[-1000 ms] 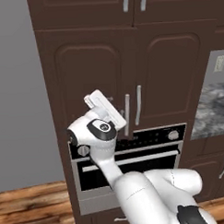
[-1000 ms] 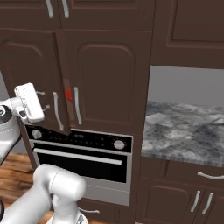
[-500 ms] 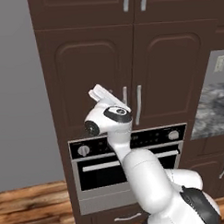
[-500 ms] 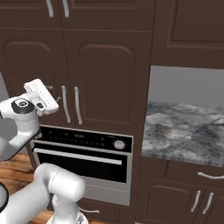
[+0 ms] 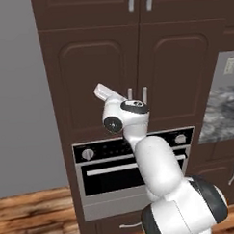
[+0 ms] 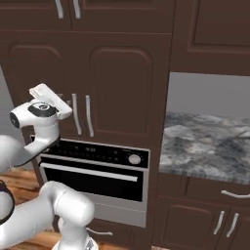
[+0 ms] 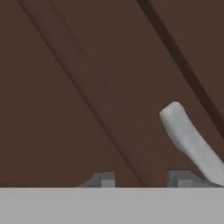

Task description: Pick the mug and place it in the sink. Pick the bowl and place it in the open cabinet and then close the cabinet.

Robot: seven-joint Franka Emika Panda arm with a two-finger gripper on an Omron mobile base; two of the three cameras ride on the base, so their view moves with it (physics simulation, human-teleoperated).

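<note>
Dark brown cabinetry fronts the scene: the cabinet (image 5: 136, 74) stands with both arched doors shut above a built-in oven (image 5: 136, 173). At the left door, the claw (image 7: 142, 179) faces the wood closely, fingertips (image 7: 104, 179) apart with nothing seen between them; how wide it stands cannot be told. A silver bar handle (image 7: 192, 142) lies just beside one fingertip. Well off to the claw's right sits a mottled stone countertop (image 6: 207, 146).

We see the cabinet (image 5: 136, 74) in dark brown wood with a matt finish, its 2 bar handles (image 6: 82, 115) smooth silver metal. The oven (image 6: 97, 176) front looks glossy black. The desk (image 6: 205, 146) is mottled grey stone.
</note>
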